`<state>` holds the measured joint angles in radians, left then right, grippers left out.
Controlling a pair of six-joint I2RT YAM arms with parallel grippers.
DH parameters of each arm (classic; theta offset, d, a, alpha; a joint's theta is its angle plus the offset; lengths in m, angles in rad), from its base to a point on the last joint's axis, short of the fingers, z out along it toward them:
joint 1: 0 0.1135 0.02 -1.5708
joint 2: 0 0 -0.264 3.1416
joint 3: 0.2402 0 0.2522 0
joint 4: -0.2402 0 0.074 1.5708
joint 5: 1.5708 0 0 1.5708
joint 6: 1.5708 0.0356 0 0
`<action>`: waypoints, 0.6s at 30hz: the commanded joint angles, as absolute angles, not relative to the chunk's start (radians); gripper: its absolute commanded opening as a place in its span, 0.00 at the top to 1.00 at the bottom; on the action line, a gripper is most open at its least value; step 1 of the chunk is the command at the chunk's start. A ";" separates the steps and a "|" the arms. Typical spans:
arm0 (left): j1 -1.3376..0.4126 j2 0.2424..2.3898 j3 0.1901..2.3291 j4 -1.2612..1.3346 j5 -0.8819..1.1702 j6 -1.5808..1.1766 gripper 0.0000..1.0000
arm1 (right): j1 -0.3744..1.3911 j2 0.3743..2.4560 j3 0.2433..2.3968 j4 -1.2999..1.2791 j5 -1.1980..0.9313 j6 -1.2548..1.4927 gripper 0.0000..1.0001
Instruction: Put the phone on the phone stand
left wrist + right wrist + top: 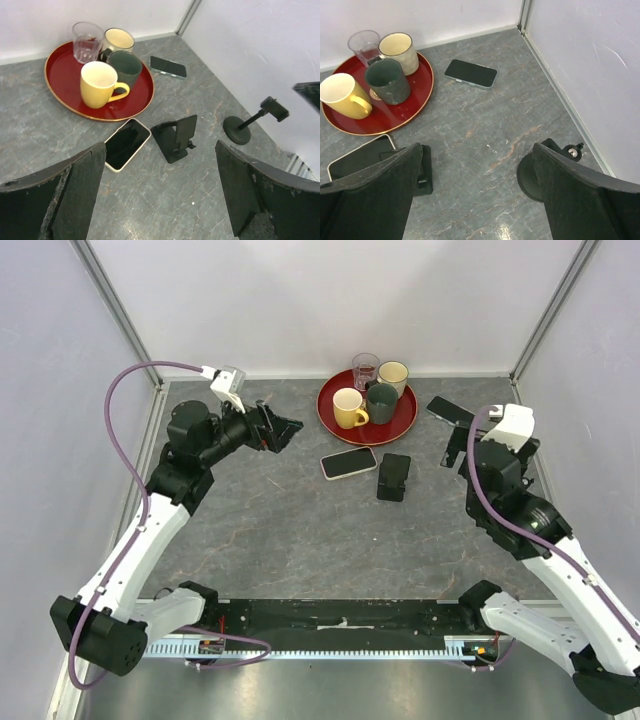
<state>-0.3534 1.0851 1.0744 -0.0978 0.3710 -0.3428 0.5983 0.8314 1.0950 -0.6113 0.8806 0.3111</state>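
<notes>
A phone in a cream case (349,462) lies screen up on the grey table, just left of a black folding phone stand (393,477). Both also show in the left wrist view, the phone (127,144) and the stand (177,137). My left gripper (283,430) is open and empty, above the table to the left of the phone, and shows in its own view (160,200). My right gripper (468,462) is open and empty to the right of the stand. In its view (477,200) the phone (362,157) and the stand (424,172) are partly hidden behind the left finger.
A red tray (402,425) at the back holds a yellow mug (348,408), a dark green mug, a cream cup and a glass. A second dark phone (450,410) lies at the back right. A black round-base clamp holder (245,127) stands near my right gripper.
</notes>
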 commanded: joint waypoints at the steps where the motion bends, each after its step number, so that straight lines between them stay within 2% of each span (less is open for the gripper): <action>1: -0.347 1.116 1.123 -0.017 0.506 -0.344 0.04 | 0.600 0.859 1.071 -0.634 0.878 0.357 0.02; 6: -0.345 1.193 1.149 -0.021 0.609 -0.432 0.04 | 0.600 0.862 0.968 -0.575 0.608 0.304 0.02; 14: -0.339 1.327 1.232 -0.132 0.715 -0.465 0.05 | 0.595 0.942 0.844 -0.479 0.600 0.416 0.02; 18: -0.331 1.379 1.246 -0.106 0.820 -0.541 0.06 | 0.588 1.014 0.819 -0.448 0.554 0.483 0.02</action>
